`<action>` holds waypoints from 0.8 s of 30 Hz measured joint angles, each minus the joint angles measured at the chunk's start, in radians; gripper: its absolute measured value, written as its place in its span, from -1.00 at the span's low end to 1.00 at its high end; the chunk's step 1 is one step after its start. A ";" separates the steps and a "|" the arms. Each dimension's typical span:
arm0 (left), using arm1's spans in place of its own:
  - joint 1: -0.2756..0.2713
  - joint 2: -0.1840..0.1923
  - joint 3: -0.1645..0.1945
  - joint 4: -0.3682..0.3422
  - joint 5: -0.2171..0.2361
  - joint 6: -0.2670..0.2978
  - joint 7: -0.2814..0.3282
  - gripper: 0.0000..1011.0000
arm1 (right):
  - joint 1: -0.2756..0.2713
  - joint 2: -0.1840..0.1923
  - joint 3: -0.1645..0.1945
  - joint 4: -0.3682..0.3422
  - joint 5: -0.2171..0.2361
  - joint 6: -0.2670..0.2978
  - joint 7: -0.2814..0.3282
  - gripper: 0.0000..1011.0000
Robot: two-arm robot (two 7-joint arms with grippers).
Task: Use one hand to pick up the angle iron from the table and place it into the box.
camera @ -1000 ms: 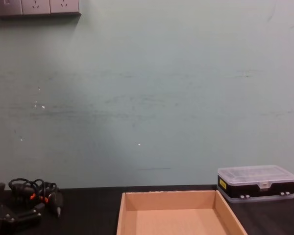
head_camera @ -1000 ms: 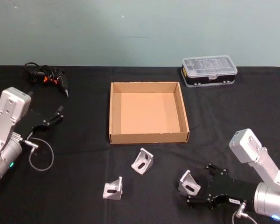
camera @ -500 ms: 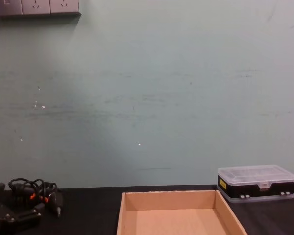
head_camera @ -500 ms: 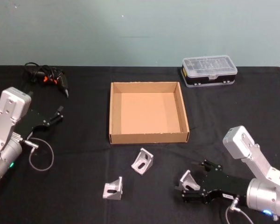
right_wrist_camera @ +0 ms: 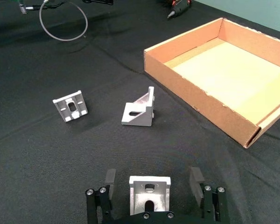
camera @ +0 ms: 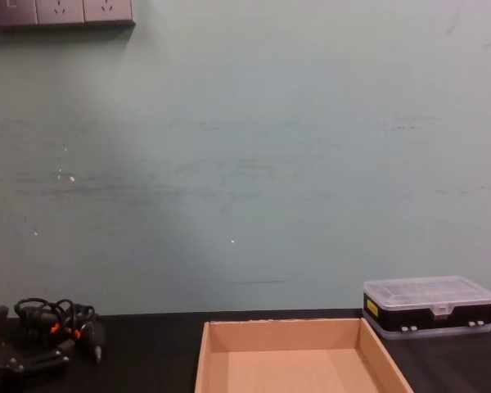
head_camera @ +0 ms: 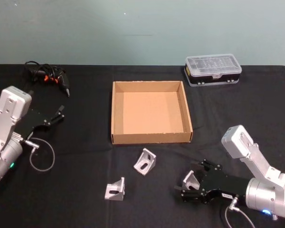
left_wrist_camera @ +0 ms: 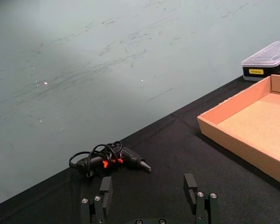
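Lower right, an angle iron (head_camera: 191, 178) is straddled by the spread right hand (head_camera: 190, 185); the left hand (head_camera: 60, 115) is parked, spread, middle left

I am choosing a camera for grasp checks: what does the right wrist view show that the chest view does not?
Right wrist view: three silver metal angle irons, the open right pincer straddling the nearest. Chest view: a clear-lidded plastic case, grey wall sockets. Both: the tan cardboard box on the black table. The left pincer is parked at the table's left.
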 joint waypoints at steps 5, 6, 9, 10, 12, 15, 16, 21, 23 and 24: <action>0.000 0.000 0.000 0.000 0.000 0.000 0.000 0.98 | 0.002 -0.003 -0.001 0.000 -0.007 0.000 0.000 0.76; 0.000 0.000 0.000 0.000 0.000 0.000 0.000 0.98 | 0.002 -0.003 -0.001 0.000 -0.007 0.000 0.000 0.76; 0.000 0.000 0.000 0.000 0.000 0.000 0.000 0.98 | 0.001 -0.004 -0.001 0.000 -0.008 0.000 0.000 0.61; 0.000 0.000 0.000 0.000 0.000 0.000 0.000 0.98 | 0.001 -0.005 -0.001 0.000 -0.008 -0.001 0.000 0.53; 0.000 0.000 0.000 0.000 0.000 0.000 0.000 0.98 | -0.001 -0.006 0.000 0.001 -0.009 -0.002 0.001 0.42; 0.000 0.000 0.000 0.000 0.000 0.000 0.000 0.98 | -0.003 -0.007 0.001 0.001 -0.010 -0.005 0.001 0.24; 0.000 0.000 0.000 0.000 0.000 0.000 0.000 0.98 | -0.004 -0.008 0.001 0.001 -0.010 -0.005 0.000 0.14; 0.000 0.000 0.000 0.000 0.000 0.000 0.000 0.98 | -0.007 -0.010 0.003 0.001 -0.010 -0.006 0.000 -0.10; 0.000 0.000 0.000 0.000 0.000 0.000 0.000 0.98 | -0.009 -0.011 0.004 0.001 -0.010 -0.007 0.000 -0.10; 0.000 0.000 0.000 0.000 0.000 0.000 0.000 0.98 | -0.009 -0.011 0.004 0.000 -0.010 -0.007 0.000 -0.10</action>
